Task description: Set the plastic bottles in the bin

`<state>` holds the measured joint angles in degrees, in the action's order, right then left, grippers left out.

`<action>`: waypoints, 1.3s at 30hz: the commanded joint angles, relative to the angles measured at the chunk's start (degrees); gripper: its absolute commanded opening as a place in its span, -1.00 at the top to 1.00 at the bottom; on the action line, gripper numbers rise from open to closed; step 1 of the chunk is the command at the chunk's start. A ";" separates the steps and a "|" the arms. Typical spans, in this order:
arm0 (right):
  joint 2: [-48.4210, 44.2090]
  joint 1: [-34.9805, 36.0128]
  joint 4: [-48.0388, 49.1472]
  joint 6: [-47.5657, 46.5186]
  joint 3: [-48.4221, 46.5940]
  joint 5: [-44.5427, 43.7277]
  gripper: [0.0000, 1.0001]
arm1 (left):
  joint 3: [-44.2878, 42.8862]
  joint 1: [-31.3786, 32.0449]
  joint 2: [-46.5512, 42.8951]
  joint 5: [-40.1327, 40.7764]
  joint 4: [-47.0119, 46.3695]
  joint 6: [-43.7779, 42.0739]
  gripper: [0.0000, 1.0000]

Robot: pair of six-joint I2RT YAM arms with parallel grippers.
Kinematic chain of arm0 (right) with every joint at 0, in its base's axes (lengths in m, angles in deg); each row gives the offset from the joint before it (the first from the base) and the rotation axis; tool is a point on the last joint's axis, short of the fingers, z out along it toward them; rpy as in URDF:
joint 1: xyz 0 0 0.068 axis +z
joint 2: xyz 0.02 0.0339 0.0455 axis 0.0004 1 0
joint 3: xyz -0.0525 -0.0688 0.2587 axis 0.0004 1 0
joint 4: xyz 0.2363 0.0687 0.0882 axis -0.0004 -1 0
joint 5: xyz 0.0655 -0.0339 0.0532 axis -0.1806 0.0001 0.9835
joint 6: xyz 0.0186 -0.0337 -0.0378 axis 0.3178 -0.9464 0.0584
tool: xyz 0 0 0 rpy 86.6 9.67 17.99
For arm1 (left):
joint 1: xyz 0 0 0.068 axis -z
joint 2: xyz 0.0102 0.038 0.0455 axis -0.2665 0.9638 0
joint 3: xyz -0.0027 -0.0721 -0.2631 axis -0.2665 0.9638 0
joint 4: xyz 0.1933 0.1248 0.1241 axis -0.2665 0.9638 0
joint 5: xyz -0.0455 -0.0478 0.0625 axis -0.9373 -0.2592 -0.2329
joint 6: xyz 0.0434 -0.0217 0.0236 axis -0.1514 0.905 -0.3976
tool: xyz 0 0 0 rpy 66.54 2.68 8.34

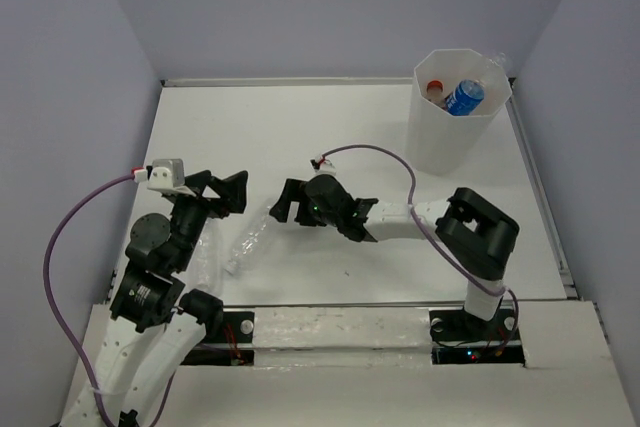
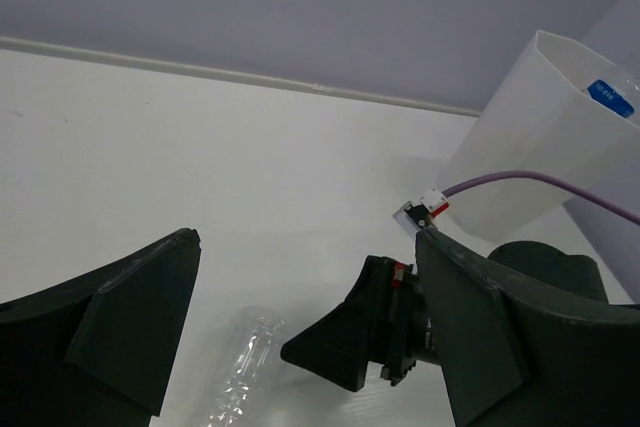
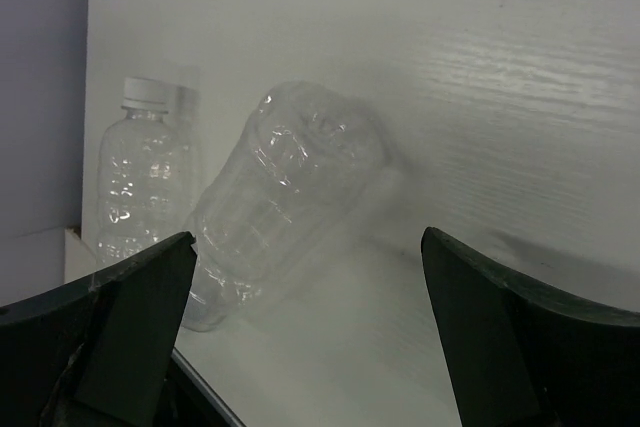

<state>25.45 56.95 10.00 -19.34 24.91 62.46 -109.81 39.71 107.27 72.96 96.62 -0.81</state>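
Note:
A clear unlabelled bottle lies on the white table between the two grippers; it also shows in the left wrist view and the right wrist view. A second clear bottle with a white cap lies beyond it, beside the left arm. My left gripper is open and empty just above and left of the first bottle. My right gripper is open and empty just right of it. The white bin stands at the far right and holds a blue-labelled bottle and a red-capped one.
Grey walls close in the table on the left, back and right. A purple cable loops from the right wrist over the table. The bin and the right gripper show in the left wrist view. The table's front edge lies near the arm bases.

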 commanded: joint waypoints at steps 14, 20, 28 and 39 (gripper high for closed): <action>16.59 1.35 5.82 10.76 -13.31 3.66 -0.99 | -1.74 0.62 -1.72 -0.94 -2.01 -0.03 -0.98; 19.59 1.35 4.68 11.29 -15.51 3.04 -0.96 | -1.74 0.62 -1.89 -0.76 -1.83 0.06 -0.98; 16.08 0.11 4.59 9.18 -12.54 -2.05 -0.31 | -1.74 0.62 -1.72 -0.76 -1.74 -0.12 -0.98; -11.47 -5.49 4.76 -10.55 -0.40 -15.49 0.09 | -1.74 0.62 -1.63 -1.29 -1.92 -0.12 -0.98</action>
<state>26.92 54.24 12.08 -18.33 22.68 55.69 -109.81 39.90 105.96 72.32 96.64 -0.79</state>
